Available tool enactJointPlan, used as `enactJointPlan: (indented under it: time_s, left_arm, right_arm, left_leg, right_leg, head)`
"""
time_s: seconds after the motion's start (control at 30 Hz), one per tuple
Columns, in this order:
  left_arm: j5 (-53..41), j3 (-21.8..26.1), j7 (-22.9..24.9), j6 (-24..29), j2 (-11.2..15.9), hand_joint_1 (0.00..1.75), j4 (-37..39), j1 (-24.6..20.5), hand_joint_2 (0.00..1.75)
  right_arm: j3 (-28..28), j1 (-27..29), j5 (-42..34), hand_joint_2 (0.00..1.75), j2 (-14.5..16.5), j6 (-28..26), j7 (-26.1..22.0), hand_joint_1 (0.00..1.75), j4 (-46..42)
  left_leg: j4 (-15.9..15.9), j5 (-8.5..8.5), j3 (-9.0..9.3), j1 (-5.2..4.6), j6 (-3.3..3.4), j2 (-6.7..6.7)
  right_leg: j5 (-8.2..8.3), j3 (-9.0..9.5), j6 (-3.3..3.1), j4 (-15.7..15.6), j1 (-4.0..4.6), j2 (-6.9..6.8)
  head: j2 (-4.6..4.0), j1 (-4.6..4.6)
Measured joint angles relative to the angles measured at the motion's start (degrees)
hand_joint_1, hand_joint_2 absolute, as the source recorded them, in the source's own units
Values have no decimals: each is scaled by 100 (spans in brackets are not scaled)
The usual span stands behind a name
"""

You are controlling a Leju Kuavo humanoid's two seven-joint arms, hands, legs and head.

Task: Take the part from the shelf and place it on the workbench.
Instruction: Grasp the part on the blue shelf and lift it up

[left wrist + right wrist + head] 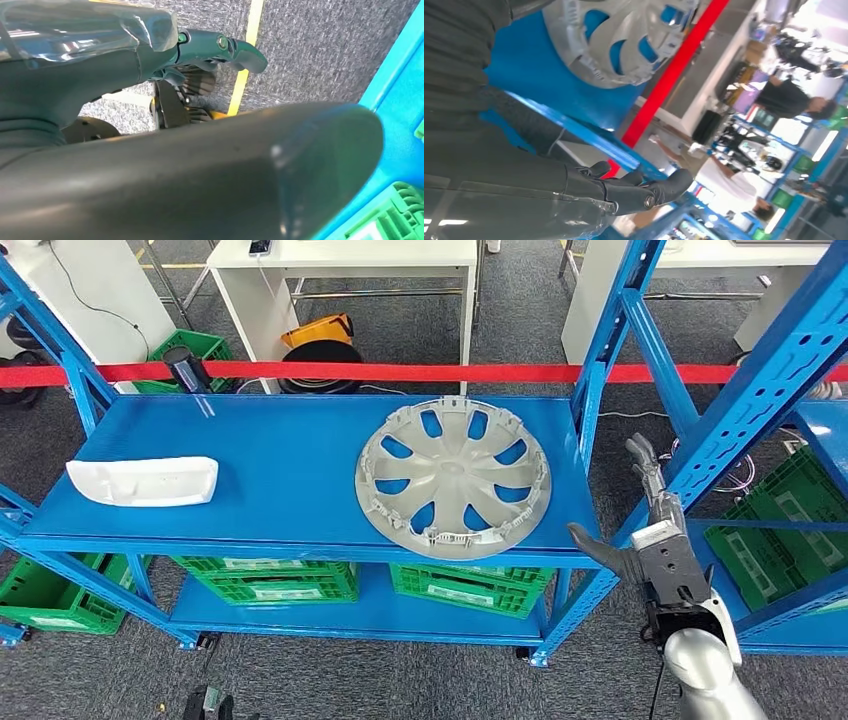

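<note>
Head view: blue upright [603,360] beside hubcap [453,478]

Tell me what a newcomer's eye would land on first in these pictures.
First the big grey wheel cover, lying flat on the right half of the blue shelf. Next the white moulded part at the shelf's left end, and the red barrier tape stretched behind the rack. The right hand hangs open just off the shelf's right front corner, beside the blue upright, touching nothing.
</note>
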Motion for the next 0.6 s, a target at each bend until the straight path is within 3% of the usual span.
enactJointPlan:
  time_s: [0.03,0.07,0.1,0.17,0.23,0.33,0.4,0.47,0.53,0.57,0.6]
  left_arm:
    - [16,-7,1,1,-1,0,1,1,0]
    - [30,-19,3,3,-5,0,1,2,0]
    - [44,-33,9,8,-11,0,2,1,0]
    - [67,-59,34,18,-19,0,2,-8,0]
    - [84,-96,100,0,-20,0,2,-27,0]
    - [89,-199,221,-80,-19,0,2,-51,0]
    - [89,-277,267,-118,-18,0,2,-68,0]
    - [88,-359,295,-147,-21,0,1,-95,0]
    - [90,-445,318,-160,-21,0,0,-116,0]
    - [95,-490,327,-161,-21,0,0,-121,0]
    - [104,-535,334,-160,-22,0,0,-128,0]
  right_arm:
    - [-2,-37,13,175,-7,15,-6,0,96]
    - [-3,-76,26,175,-12,26,-16,0,194]
    - [-1,-129,42,175,-16,40,-30,0,305]
    - [18,-254,73,175,-18,63,-69,0,487]
    - [53,-409,126,175,-20,97,-118,0,669]
    - [97,-694,198,175,-41,159,-171,0,981]
    - [125,-874,243,175,-88,209,-211,0,1177]
    - [173,-1060,329,175,-152,244,-235,0,1388]
    - [261,-1225,488,175,-211,258,-257,0,1648]
    - [319,-1296,590,175,-236,260,-274,0,1783]
    - [385,-1375,708,175,-256,251,-300,0,1920]
  left_leg:
    - [341,-108,-173,14,-16,0]
    - [490,-108,-260,22,-20,0]
    - [421,1,-242,27,-15,0]
    - [-377,434,132,20,44,-4]
    - [-1084,665,473,-9,122,-4]
    - [-1260,682,537,-51,189,1]
    - [-1337,750,583,-27,253,6]
    - [-1400,809,613,-3,305,11]
    - [-1400,819,602,-12,321,8]
    - [-1398,819,599,-16,321,6]
    - [-1391,817,597,-19,319,3]
  right_leg:
    - [-1,-2,0,1,3,0]
    - [-1,0,0,2,5,1]
    - [-2,5,1,2,7,4]
    - [-3,23,4,0,14,18]
    - [2,19,22,-1,34,35]
    - [31,-7,108,-29,34,44]
    - [-11,-59,152,46,33,33]
    - [-245,-305,125,548,32,23]
    - [-550,-698,104,1366,30,23]
    - [-623,-840,124,1645,29,22]
    - [-596,-871,166,1685,29,21]
  head:
    - [0,-1]
    - [0,-1]
    - [0,0]
    - [0,-1]
    - [0,1]
    - [0,1]
    - [0,7]
    - [0,13]
    - [0,17]
    - [0,17]
    - [0,18]
